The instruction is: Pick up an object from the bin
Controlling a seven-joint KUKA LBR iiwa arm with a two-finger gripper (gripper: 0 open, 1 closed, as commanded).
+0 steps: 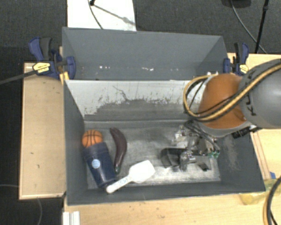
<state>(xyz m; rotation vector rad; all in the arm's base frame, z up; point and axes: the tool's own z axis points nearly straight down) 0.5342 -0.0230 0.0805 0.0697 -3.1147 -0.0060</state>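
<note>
My gripper (183,157) is low over the bin floor, right of centre, under the arm's orange cover. A dark shape lies right at its left tip, and I cannot tell whether that is a loose thing or part of the gripper. The nearest loose thing is a white scoop-like tool (133,175) to its left, near the front wall, its handle pointing front-left. A dark brown curved, banana-shaped thing (119,149) lies further left.
At the bin's left side a dark blue cylinder (98,168) lies beside the brown thing, with a small orange ball (92,138) touching its far end. The arm and its cables hang over the bin's right part.
</note>
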